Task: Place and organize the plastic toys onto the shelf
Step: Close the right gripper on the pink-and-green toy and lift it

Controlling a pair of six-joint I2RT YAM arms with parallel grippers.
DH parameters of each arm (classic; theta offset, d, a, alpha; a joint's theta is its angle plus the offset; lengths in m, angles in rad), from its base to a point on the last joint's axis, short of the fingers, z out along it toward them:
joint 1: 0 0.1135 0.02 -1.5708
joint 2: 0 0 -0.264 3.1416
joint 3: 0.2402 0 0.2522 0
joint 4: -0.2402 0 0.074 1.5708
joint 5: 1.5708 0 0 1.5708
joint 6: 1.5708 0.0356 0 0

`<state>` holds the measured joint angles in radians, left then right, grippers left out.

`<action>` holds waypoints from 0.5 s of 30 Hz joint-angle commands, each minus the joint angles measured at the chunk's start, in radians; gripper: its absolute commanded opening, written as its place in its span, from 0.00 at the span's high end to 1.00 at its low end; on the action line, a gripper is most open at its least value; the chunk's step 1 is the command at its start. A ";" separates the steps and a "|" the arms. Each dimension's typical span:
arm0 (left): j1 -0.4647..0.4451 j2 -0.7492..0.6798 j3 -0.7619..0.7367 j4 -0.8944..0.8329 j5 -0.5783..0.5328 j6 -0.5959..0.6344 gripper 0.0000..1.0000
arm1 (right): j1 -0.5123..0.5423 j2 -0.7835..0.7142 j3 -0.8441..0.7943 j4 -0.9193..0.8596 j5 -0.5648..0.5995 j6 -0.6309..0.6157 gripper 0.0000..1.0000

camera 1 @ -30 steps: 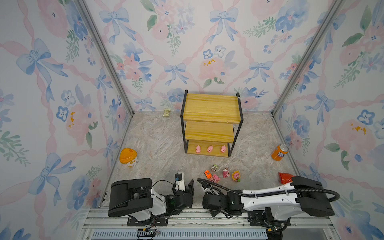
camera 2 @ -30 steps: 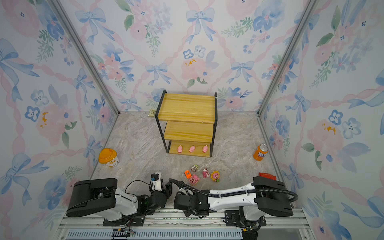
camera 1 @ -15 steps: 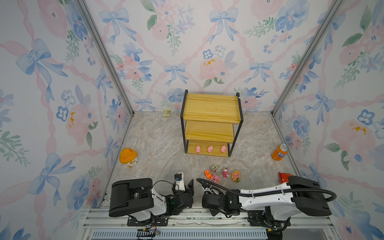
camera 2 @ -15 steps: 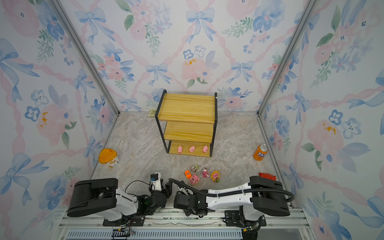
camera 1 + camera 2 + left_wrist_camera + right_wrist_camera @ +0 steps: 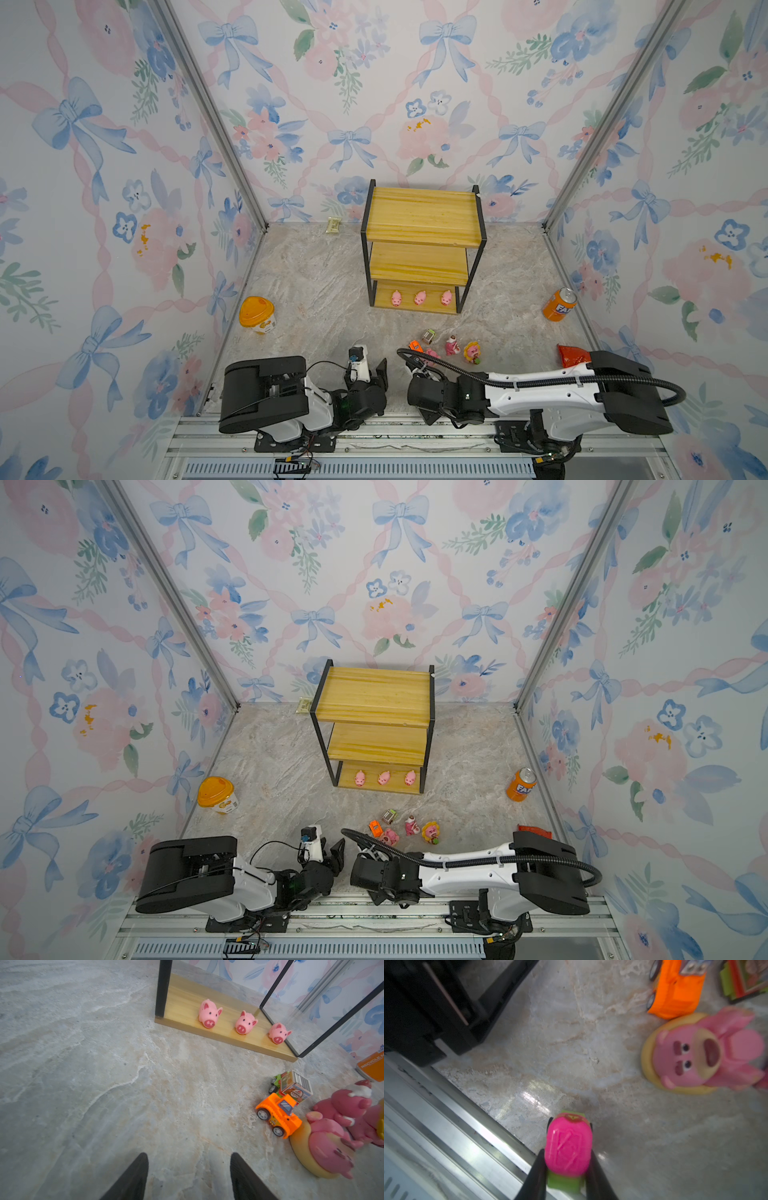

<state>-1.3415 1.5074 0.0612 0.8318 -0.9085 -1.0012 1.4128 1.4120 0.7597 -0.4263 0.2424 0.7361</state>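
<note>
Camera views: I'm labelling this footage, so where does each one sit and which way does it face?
Both top views: high behind the robot's bases, looking down and forward at the shelf; the left arm and right arm show nearest.
Left wrist: low on its arm, facing the three pigs on the shelf's bottom board; the open left gripper shows.
Right wrist: looking down past the right gripper, shut on the pink-green car.
Shared: both wrist views show the orange car and a pink figurine.
</note>
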 commanded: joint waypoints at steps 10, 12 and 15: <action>0.001 0.031 -0.040 -0.151 0.056 -0.046 0.35 | -0.214 -0.108 0.216 -0.092 -0.087 -0.323 0.77; 0.001 0.030 -0.040 -0.150 0.051 -0.044 0.35 | -0.249 -0.099 0.268 -0.110 -0.094 -0.370 0.77; 0.001 0.031 -0.038 -0.150 0.039 -0.038 0.35 | -0.294 -0.081 0.344 -0.124 -0.096 -0.437 0.77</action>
<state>-1.3415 1.5074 0.0605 0.8314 -0.9154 -1.0077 1.1511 1.3205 1.0401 -0.5049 0.1642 0.4065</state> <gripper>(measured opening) 0.649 0.266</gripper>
